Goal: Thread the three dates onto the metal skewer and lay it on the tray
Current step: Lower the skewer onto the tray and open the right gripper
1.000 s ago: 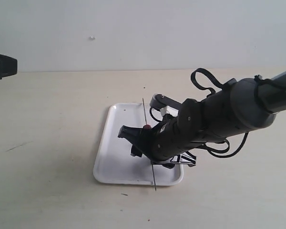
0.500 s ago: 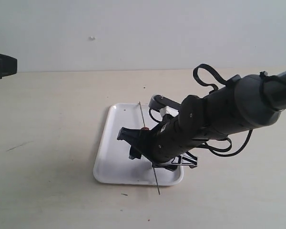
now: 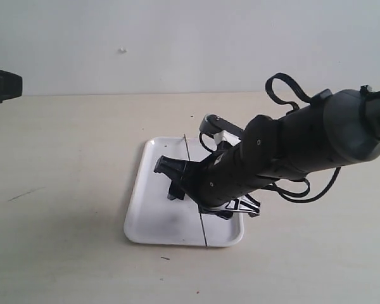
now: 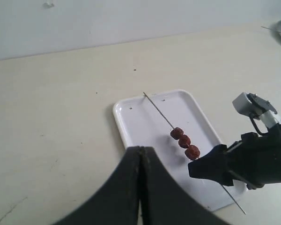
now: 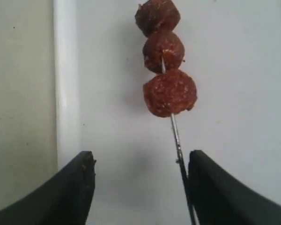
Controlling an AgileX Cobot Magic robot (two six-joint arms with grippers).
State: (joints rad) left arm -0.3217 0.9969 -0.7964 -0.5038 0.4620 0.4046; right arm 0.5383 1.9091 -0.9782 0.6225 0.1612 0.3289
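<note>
On the tray: the metal skewer lies slantwise across the white floor. One end is at one short rim and the other juts past the opposite rim.
The three dates: threaded on the rod in a row, touching one another, over the tray's middle.
Right gripper: fingers spread wide and low over the tray, either side of the bare stretch of rod just beside the last date, clasping nothing. The rod runs close along the inside of one finger; whether it touches cannot be told.
Left gripper: fingers pressed together with nothing between them, held above the table, well apart from the tray.
Exterior view: the right arm covers the dates, and only the skewer's ends show.
</note>
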